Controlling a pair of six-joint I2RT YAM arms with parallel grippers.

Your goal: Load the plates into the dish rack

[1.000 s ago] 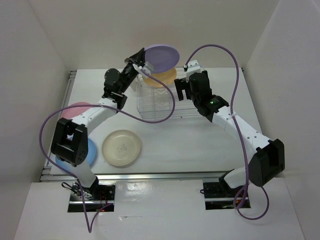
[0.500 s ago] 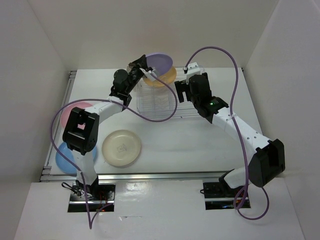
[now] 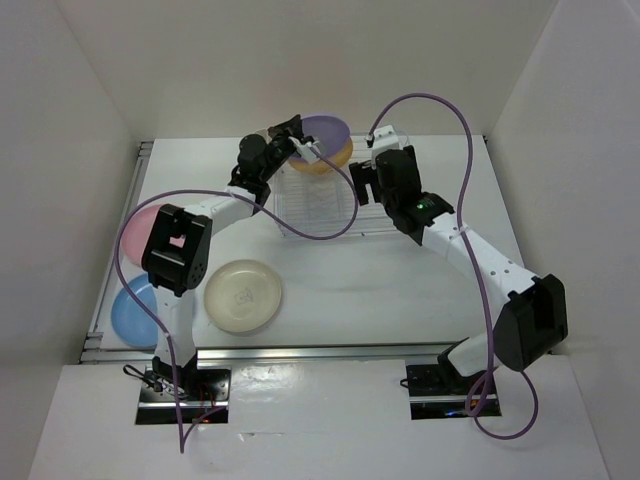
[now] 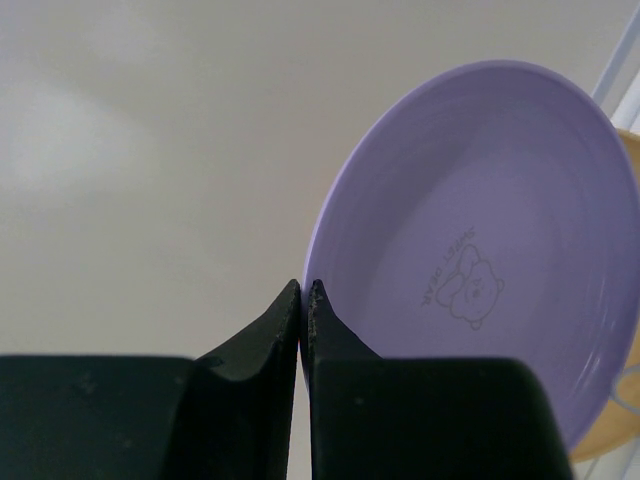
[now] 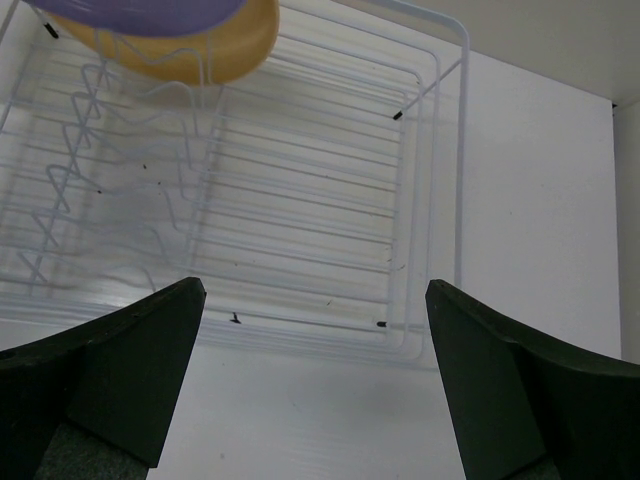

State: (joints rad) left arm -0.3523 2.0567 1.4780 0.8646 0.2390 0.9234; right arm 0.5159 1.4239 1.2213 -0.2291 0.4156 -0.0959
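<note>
top external, we are seeing white walls (image 3: 560, 90) enclosing a white table (image 3: 400, 290), left gripper (image 3: 306, 148) pinching the lavender plate (image 3: 330, 130), right gripper (image 5: 315, 290) gaping empty.

lavender plate (image 4: 480, 260): "SWEET BEAR" in thin grey letters beside a small bear face, near its middle.
cream plate (image 3: 243, 296): faint central mark, too small to read.

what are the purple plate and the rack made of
The lavender plate looks like plastic: smooth, evenly coloured, with a soft satin sheen and a bear outline with lettering marked in its middle. The dish rack seems to be thin metal wire, probably white-coated and glossy: slender bent rods, dark at some cut ends.
</note>
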